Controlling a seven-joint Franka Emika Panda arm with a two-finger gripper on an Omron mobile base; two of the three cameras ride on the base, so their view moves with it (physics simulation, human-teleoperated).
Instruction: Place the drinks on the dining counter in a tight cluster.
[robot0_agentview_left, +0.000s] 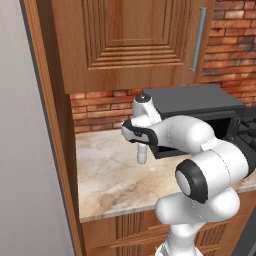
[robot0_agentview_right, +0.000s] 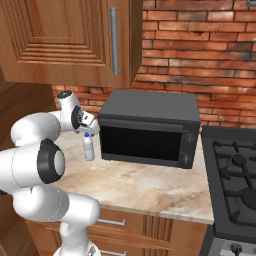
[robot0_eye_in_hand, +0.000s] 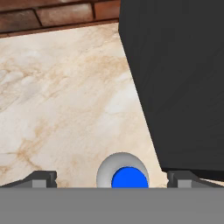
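— One drink before you: the small white bottle (robot0_eye_in_hand: 123, 173), blue cap up, low centre of the hand view, upright on the marble counter (robot0_eye_in_hand: 61, 96). Your gripper (robot0_eye_in_hand: 111, 179) hangs above it, jaws spread wide, gripping nothing.

— What crowds it?

— The black microwave (robot0_agentview_right: 145, 130) stands just beside it, filling the right of that view. Behind runs the brick wall (robot0_agentview_right: 200, 50); a wooden cabinet (robot0_agentview_left: 130, 40) hangs overhead. Your arm hides the bottle's top in the left base view.
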